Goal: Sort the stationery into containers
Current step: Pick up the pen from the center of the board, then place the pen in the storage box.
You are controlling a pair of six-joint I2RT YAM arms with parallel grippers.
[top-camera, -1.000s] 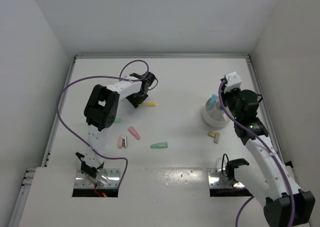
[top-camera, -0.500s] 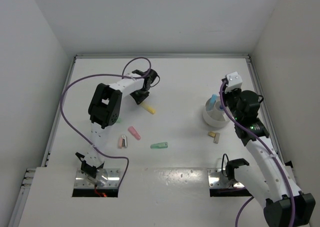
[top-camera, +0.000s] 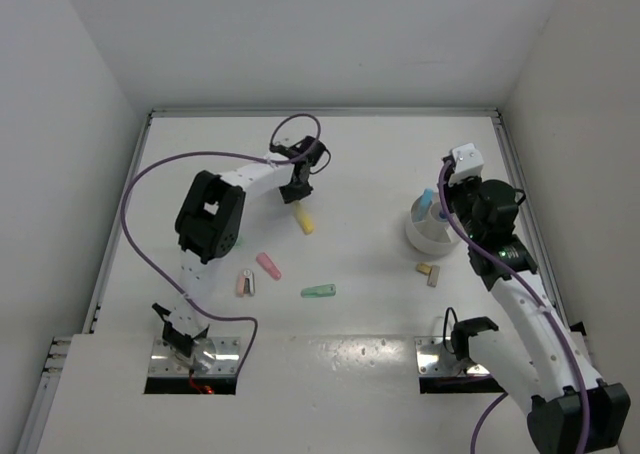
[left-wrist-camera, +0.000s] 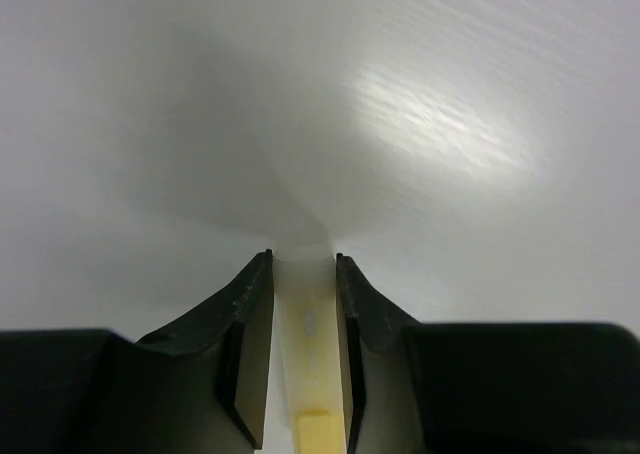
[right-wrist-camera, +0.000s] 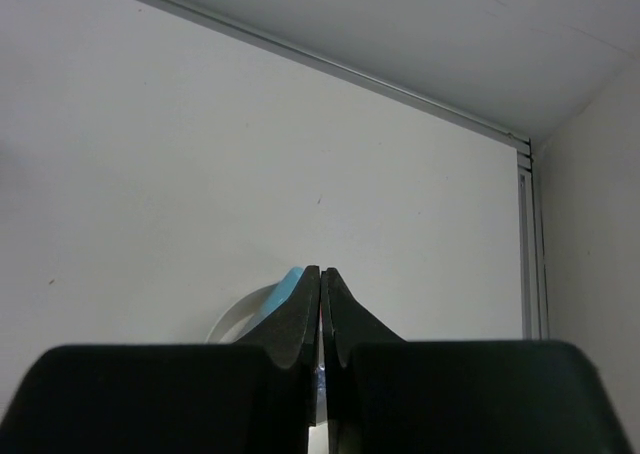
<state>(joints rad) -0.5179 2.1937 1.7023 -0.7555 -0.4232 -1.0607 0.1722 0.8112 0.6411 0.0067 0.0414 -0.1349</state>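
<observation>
My left gripper (top-camera: 298, 191) is at the back middle of the table, shut on one end of a pastel yellow stick (top-camera: 304, 220). In the left wrist view the stick (left-wrist-camera: 308, 319) sits between the jaws of that gripper (left-wrist-camera: 303, 264), which touch both its sides. My right gripper (top-camera: 446, 212) is shut and hovers over the round white tub (top-camera: 424, 236). A blue piece (top-camera: 428, 197) stands in the tub. In the right wrist view the tub's rim (right-wrist-camera: 232, 320) and the blue piece (right-wrist-camera: 291, 280) show just behind that gripper (right-wrist-camera: 321, 271).
On the table lie a pink stick (top-camera: 268, 265), a pink and white piece (top-camera: 245, 283), a green stick (top-camera: 319, 292) and tan blocks (top-camera: 429, 272) near the tub. A green piece (top-camera: 234, 240) peeks out beside the left arm. White walls enclose the table.
My left gripper has moved right and turned; the yellow stick in it swung from lying sideways to pointing towards the near edge. The right arm has barely moved.
</observation>
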